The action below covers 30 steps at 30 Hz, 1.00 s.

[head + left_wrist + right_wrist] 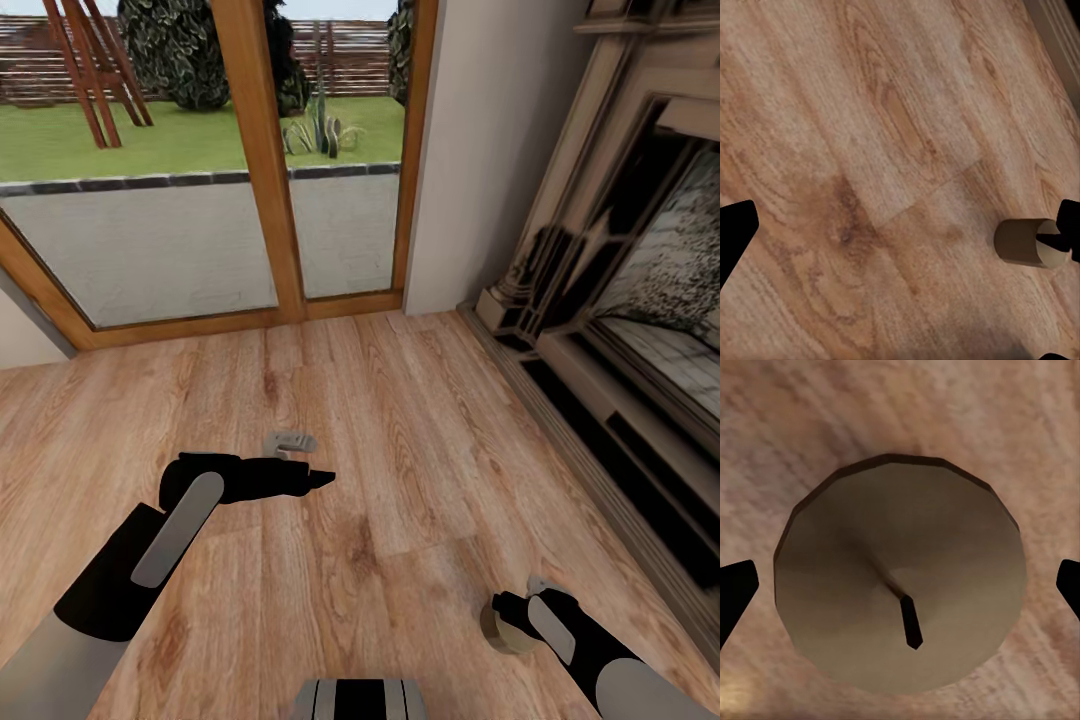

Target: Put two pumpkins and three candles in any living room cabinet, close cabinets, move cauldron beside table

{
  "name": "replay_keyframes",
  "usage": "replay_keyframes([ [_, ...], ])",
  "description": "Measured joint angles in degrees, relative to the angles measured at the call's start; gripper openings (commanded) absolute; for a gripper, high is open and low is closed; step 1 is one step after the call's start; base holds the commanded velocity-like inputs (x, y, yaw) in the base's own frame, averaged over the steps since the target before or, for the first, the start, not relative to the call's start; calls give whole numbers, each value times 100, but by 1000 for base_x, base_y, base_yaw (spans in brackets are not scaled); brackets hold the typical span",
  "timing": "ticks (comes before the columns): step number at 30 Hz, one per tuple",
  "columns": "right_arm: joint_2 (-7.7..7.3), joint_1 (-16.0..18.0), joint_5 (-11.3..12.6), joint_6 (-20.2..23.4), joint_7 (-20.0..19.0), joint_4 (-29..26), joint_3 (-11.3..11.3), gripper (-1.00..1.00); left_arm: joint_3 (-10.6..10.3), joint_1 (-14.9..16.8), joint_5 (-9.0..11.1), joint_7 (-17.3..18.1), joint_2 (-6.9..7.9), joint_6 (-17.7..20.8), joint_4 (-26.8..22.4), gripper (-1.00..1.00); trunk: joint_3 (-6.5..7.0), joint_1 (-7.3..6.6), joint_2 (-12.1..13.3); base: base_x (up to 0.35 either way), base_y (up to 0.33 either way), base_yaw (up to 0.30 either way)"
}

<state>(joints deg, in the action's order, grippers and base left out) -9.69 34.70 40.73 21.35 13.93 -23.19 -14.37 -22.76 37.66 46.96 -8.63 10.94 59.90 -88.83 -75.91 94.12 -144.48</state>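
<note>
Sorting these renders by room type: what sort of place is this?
Probably a home living room: a wood plank floor, an ornate fireplace along one wall, and glass patio doors facing a garden.

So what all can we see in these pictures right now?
candle: one, tan-olive, dark wick, at the tip of the right claw, above the floor.
wooden floor: one, warm brown planks.
glass doors: wood-framed, ahead; lawn and fence outside.
fireplace: one, beige and dark, at the right.
small grey piece: one, at the left wrist; part of the robot's own arm.
left claw: black, over bare floor.
right claw: black, at the candle.
</note>
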Motion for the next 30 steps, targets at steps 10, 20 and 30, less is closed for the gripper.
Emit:
replay_keyframes([
  [10, 1, 2, 21, -7, -5, -5, 1, 100, 0, 0, -2, 0, 0, 0, -20, 100, -88, 10, -5, 0, 0, 0],
  [20, 3, 4, 55, -22, -12, -11, 1, 100, -1, 0, -1, 1, 0, 0, -23, 100, -110, 12, -7, 0, 0, 0],
  [30, 3, 4, 54, -31, -11, -12, 1, 100, -1, 0, 0, 1, 0, 0, -53, 100, -110, 12, -7, 0, 0, 0],
])
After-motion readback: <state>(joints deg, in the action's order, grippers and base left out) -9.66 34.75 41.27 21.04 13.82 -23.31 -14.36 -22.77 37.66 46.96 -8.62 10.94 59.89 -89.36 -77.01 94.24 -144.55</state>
